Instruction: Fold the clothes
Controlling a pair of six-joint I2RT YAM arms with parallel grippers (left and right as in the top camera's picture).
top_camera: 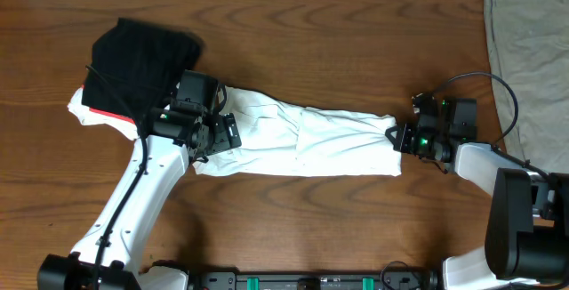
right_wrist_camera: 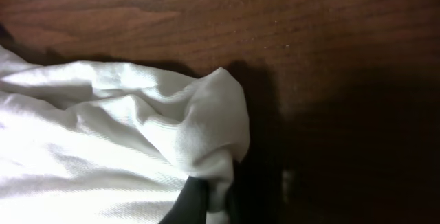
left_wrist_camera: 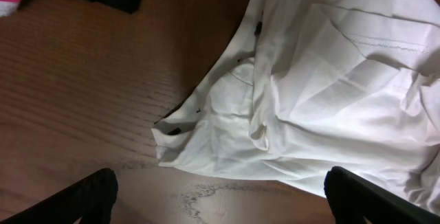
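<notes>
Overhead: the T-shirt (top_camera: 302, 139) lies mid-table as a long rumpled band running left to right, not yet a tidy fold, and its left end lies clear of the black garment (top_camera: 142, 59). Your right gripper (top_camera: 397, 137) sits at the band's right end. Your left gripper (top_camera: 222, 134) is over the band's left part, just right of the black garment. It reads as an early step: the shirt is gathered lengthwise, with the ends to be taken up for stretching flat or folding over. The olive-grey cloth (top_camera: 524, 50) lies at the far right, apart from the shirt but close to your right arm, so stay off it. Bare table (top_camera: 311, 41) shows on the far side and the near side of the band, so you have room both ways; the left is crowded by the black garment. Left wrist: the fingers (left_wrist_camera: 93, 196) are spread wide with nothing between them, above a crumpled shirt edge with bare table to its left. The black garment's corner is at top left. The next move likely calls for you to drop onto that edge and close on shirt only. Right wrist: the gripper pinches a bunched shirt corner, one dark finger (right_wrist_camera: 196, 200) showing under the cloth, with bare table to the right. Hold that pinch while the left takes its grip.
</notes>
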